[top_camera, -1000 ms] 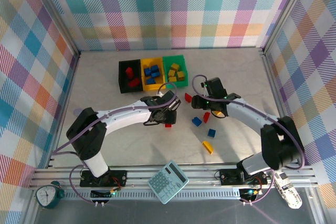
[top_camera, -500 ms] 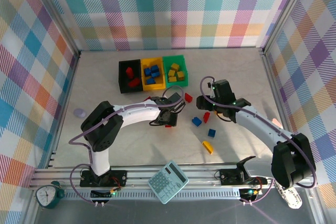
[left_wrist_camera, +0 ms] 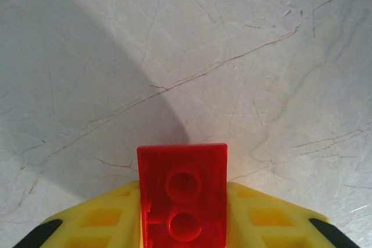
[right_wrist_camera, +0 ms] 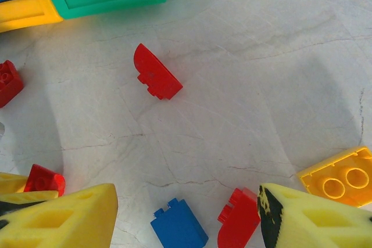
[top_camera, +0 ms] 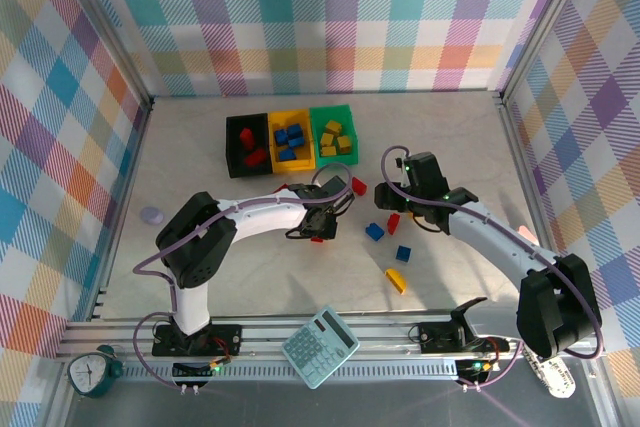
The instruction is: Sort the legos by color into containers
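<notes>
My left gripper (left_wrist_camera: 182,201) is shut on a small red lego (left_wrist_camera: 182,193), its yellow fingers (left_wrist_camera: 99,219) pressed against both sides just above the table; from above this gripper (top_camera: 320,223) sits mid-table. My right gripper (right_wrist_camera: 186,204) stands open over a blue lego (right_wrist_camera: 179,225), with a red lego (right_wrist_camera: 238,219) at its right finger. Loose legos lie around: red (top_camera: 357,185), blue (top_camera: 403,253), yellow (top_camera: 397,279). At the back stand the black container (top_camera: 231,147) with red legos, the yellow container (top_camera: 290,119) with blue ones and the green container (top_camera: 331,110) with yellow ones.
A teal calculator (top_camera: 320,345) lies on the front rail and a small clock (top_camera: 92,371) at the front left corner. A pale purple disc (top_camera: 152,215) rests on the table's left side. Metal frame rails border the table.
My left gripper's jaws have closed onto the red lego. The left arm's elbow swung inward a second ago; the right gripper drifted slightly right, then held still.
</notes>
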Available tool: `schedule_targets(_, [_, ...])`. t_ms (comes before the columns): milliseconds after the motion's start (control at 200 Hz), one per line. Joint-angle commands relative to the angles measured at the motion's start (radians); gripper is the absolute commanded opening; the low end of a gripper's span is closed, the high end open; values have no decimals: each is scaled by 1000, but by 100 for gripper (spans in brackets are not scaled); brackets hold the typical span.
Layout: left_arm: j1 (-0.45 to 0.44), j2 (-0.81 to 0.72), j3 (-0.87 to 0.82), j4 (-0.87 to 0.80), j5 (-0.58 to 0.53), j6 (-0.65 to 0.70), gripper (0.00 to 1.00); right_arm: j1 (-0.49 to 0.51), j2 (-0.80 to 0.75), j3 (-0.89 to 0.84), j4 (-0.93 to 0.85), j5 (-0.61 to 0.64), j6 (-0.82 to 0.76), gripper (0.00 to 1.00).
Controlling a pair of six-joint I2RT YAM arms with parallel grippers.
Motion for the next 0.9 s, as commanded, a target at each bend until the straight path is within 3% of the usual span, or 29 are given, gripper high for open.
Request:
schedule_targets(0, [46, -47, 36, -55, -39, 28, 31, -4, -21, -14, -9, 6, -3, 65])
schedule_targets(240, [195, -132, 117, -122, -89, 127, 30, -4, -44, -23, -22, 14, -4, 65])
schedule_targets(420, [362, -131, 200, -136, -69, 205, 30, -4, -98, -49, -34, 0, 2, 65])
schedule_targets(690, [525, 15, 390, -153, -31, 261, 30, -4, -157, -48, -95, 32, -30, 64])
schedule_targets(895, [568, 176, 571, -185, -31, 286, 30, -4, -189, -40, -122, 26, -37, 64])
